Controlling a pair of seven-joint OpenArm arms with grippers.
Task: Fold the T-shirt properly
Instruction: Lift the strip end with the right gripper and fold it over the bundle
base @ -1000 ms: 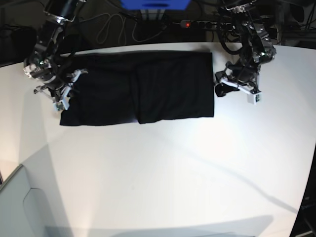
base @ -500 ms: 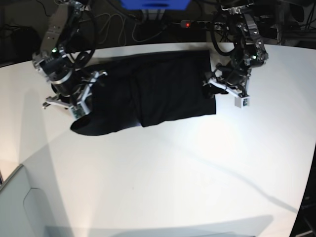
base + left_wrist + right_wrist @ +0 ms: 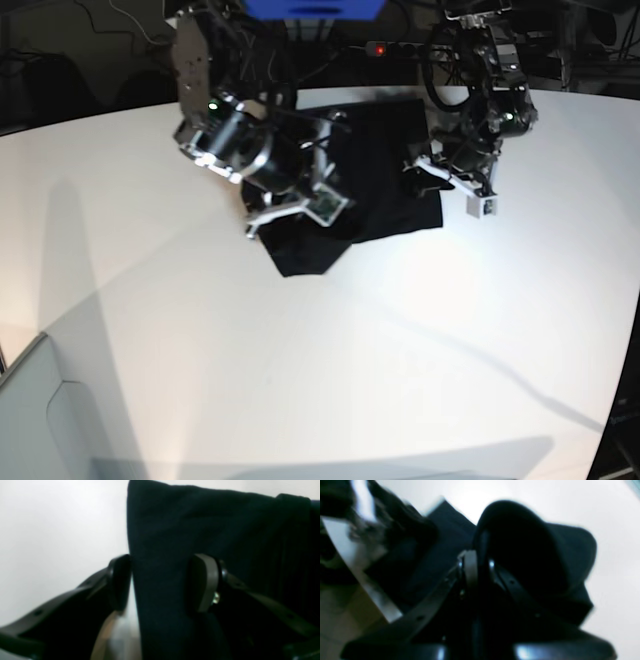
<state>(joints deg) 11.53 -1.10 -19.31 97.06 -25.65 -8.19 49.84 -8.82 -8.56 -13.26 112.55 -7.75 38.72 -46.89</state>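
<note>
1. T-shirt (image 3: 375,170): plain black matte cloth, soft folds, lying on the smooth white worktop (image 3: 300,360).
2. Right pincer (image 3: 477,562): clamped on a bunched cloth fold; only its wrist view shows this.
3. Left pincer (image 3: 160,580): jaws spread wide, straddling the shirt's edge.

My two black-and-silver metal arms trail looped black cables. The left hand (image 3: 160,582) has curved black fingers with grey pads and a brass screw. The right hand (image 3: 480,562) shows slim black perforated fingers.
</note>
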